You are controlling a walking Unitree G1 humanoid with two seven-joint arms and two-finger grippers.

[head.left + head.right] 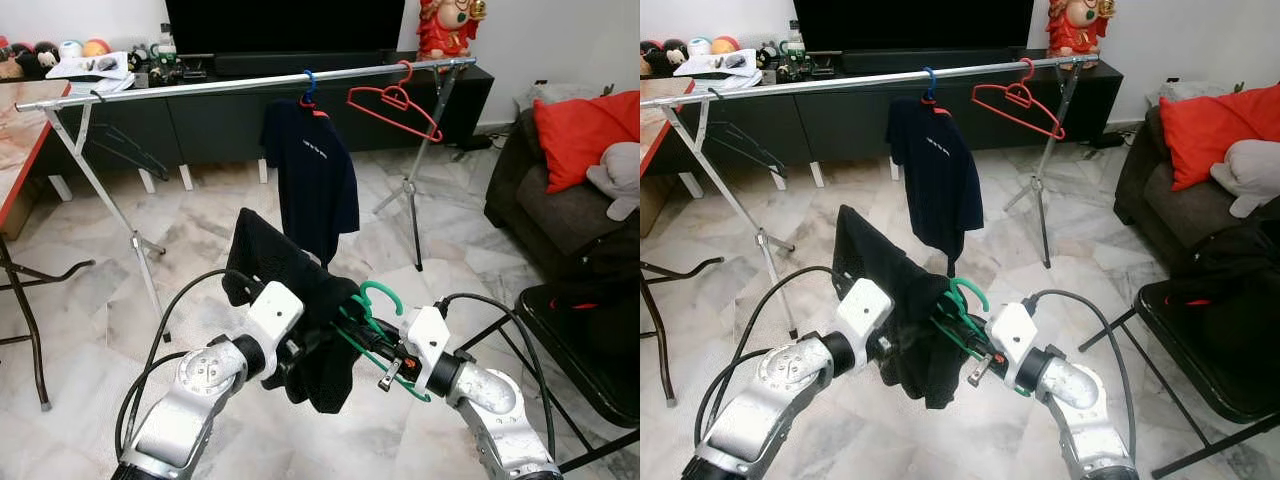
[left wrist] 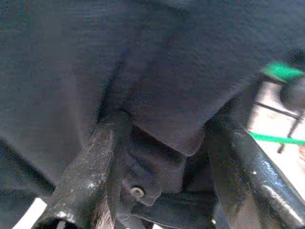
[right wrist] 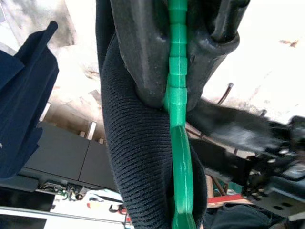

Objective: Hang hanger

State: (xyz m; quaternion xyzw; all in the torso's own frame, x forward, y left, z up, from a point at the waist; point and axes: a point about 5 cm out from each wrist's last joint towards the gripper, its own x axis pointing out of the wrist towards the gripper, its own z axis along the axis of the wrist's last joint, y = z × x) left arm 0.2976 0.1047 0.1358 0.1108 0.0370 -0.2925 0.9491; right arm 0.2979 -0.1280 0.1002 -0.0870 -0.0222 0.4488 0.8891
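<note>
A green hanger (image 1: 381,296) carries a black garment (image 1: 285,268) low in front of me. My right gripper (image 3: 177,57) is shut on the hanger's green bar, just right of the cloth. From the other side, my left gripper (image 2: 167,143) is sunk into the garment, with dark fabric bunched between its fingers (image 2: 90,167). Ahead, a silver rail (image 1: 200,88) spans the room. A navy shirt (image 1: 315,180) hangs from it on a blue hanger (image 1: 308,88), an empty red hanger (image 1: 395,105) sits to the right, and a dark hanger (image 1: 120,145) hangs near the left end.
The rail's tripod legs (image 1: 110,210) splay over the marble floor on both sides. A low black TV cabinet (image 1: 220,125) runs behind it. A table (image 1: 20,140) stands at the left. A sofa with a red cushion (image 1: 580,130) and a black folding chair (image 1: 585,345) stand at the right.
</note>
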